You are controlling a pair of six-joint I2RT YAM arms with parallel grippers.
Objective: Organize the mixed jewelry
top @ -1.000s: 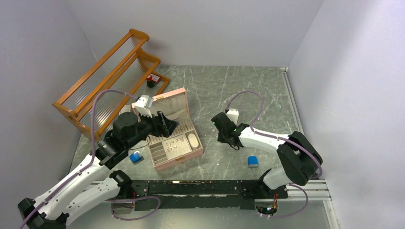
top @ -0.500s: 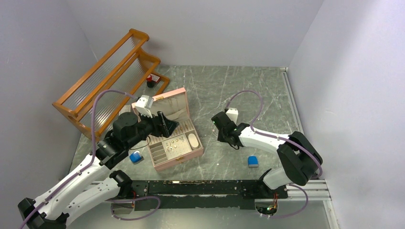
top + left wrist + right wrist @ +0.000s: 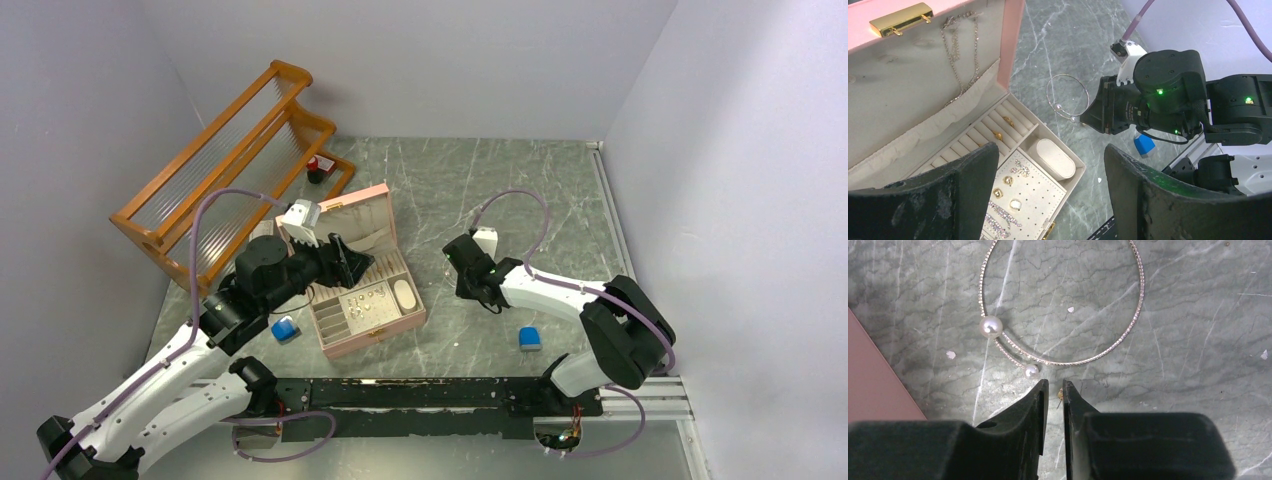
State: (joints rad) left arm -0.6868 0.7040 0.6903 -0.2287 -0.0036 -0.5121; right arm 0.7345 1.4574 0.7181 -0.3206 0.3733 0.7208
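The pink jewelry box [image 3: 345, 212] lies open left of centre, with small gold and sparkly pieces [image 3: 1010, 180] on its dotted pad, rings [image 3: 997, 134] in the slots and a chain [image 3: 954, 46] in the lid. A thin wire hoop [image 3: 1083, 361] with two pearls lies on the marble between the box and my right gripper [image 3: 1055, 383]. That gripper is tipped down at the table just short of the hoop, its jaws a narrow slit apart, with a tiny gold piece [image 3: 1060, 395] in the slit against the right finger. My left gripper [image 3: 1050, 150] hovers open over the box, holding nothing.
A wooden rack [image 3: 230, 150] stands at the back left with a small red and black object [image 3: 317, 168] beside it. One blue block [image 3: 284, 328] sits left of the box, another [image 3: 529, 338] near the right arm's base. Walls close in on three sides.
The right gripper's jaws have narrowed around the tiny gold piece. Both arms stay almost where they were.
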